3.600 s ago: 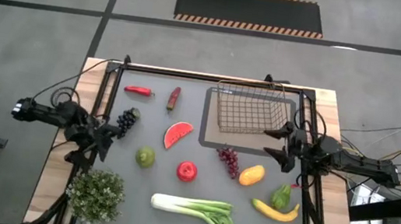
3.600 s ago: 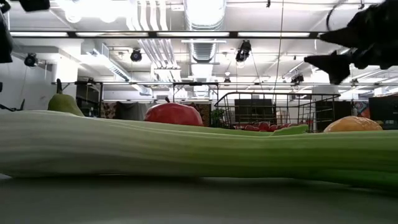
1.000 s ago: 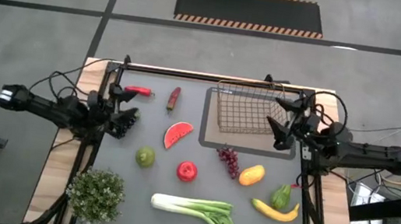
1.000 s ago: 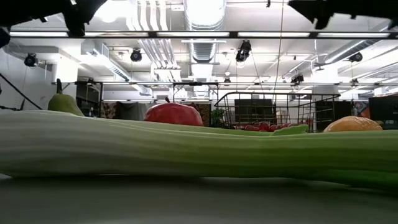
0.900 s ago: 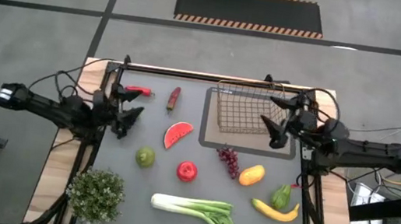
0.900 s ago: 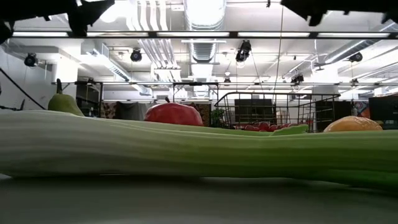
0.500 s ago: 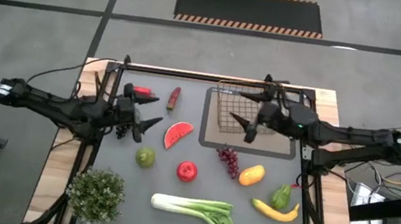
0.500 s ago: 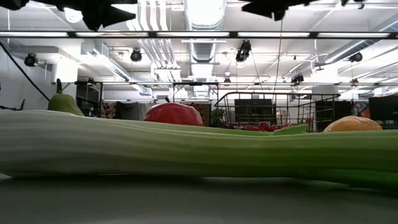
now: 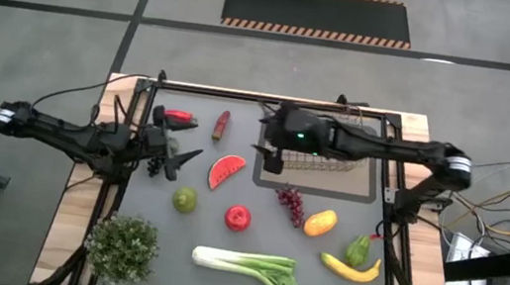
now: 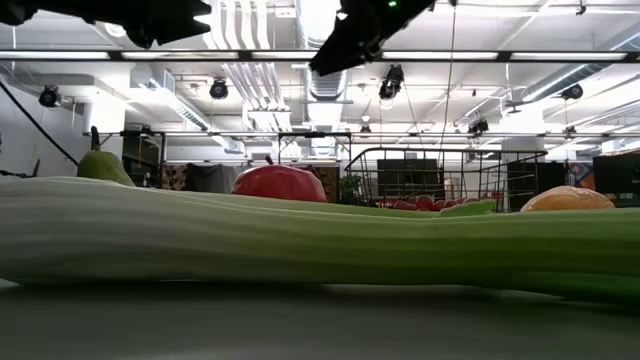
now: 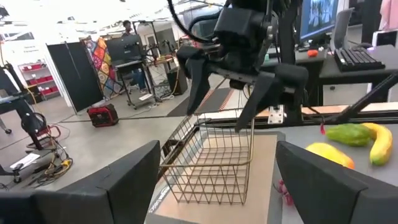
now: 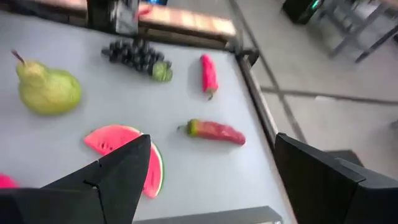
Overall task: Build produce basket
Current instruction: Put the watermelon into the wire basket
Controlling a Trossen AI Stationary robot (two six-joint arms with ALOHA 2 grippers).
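The wire-mesh basket sits on a tan mat toward 1 o'clock on the grey tabletop, and nothing can be seen inside it. The right gripper reaches across the basket to its 9 o'clock edge and hangs above the tabletop with its jaws apart and nothing between them; the left wrist view shows it from the front, spread wide over the basket. The left gripper is at about 9 o'clock on the tabletop, raised, jaws apart and holding nothing, just beside a dark bunch of grapes. The produce lies loose on the tabletop: a red chilli and a darker chilli near 11 o'clock, a watermelon slice near the centre, a green pear and a red apple just below it, a second bunch of grapes beside an orange mango, a green pepper touching a banana at 4 o'clock, and a long leek along the 6 o'clock edge. A bushy potted plant stands at 7 o'clock. In the low view the leek fills the foreground, with the pear, apple and mango behind it. The right wrist view looks down on the pear, grapes, both chillies and the watermelon slice.
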